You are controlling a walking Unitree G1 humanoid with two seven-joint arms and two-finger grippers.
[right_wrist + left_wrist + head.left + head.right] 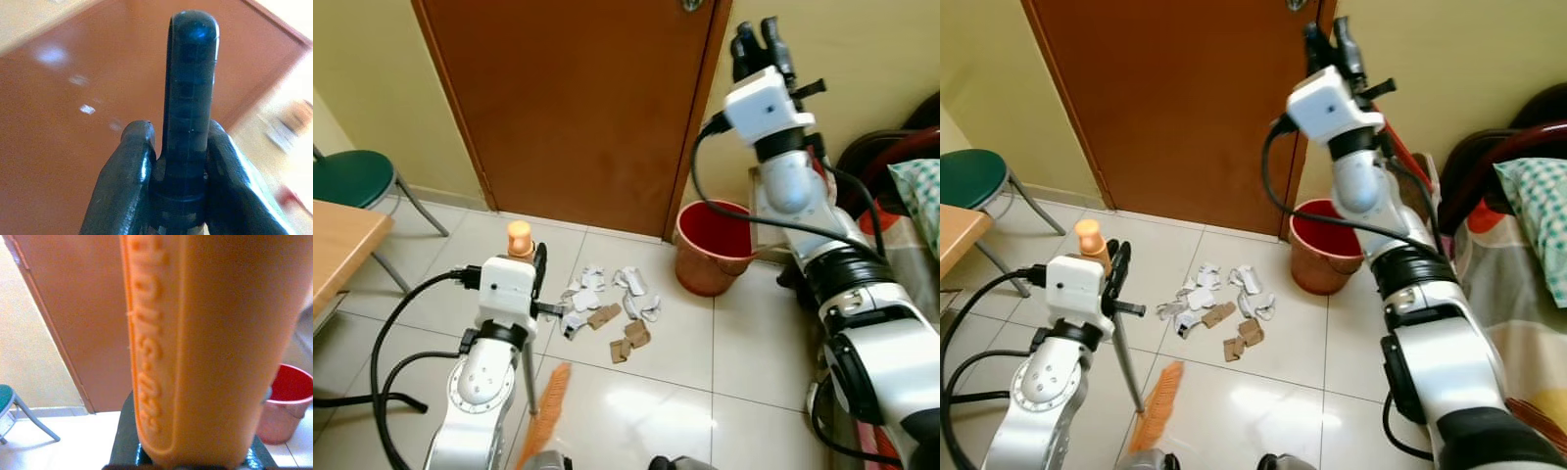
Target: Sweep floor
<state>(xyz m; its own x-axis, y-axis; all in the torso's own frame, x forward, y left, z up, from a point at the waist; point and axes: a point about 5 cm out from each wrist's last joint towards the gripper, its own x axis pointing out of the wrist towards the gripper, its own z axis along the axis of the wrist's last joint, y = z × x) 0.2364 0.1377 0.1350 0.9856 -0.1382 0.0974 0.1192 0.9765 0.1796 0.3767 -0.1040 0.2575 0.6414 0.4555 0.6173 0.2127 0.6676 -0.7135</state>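
Left gripper [536, 266] clamped my broom [544, 406], bristles on tile short of the paper scraps [607, 302], red bucket [712, 249] by door [578, 98]; right gripper [183, 147] held nothing.

Bright, even; wrist views blurred.

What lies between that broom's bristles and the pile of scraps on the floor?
Nothing visible. The broom, held by the left gripper, has orange bristles on bare tile just short of the paper and cardboard scraps. The red bucket stands beyond the pile, by the door.
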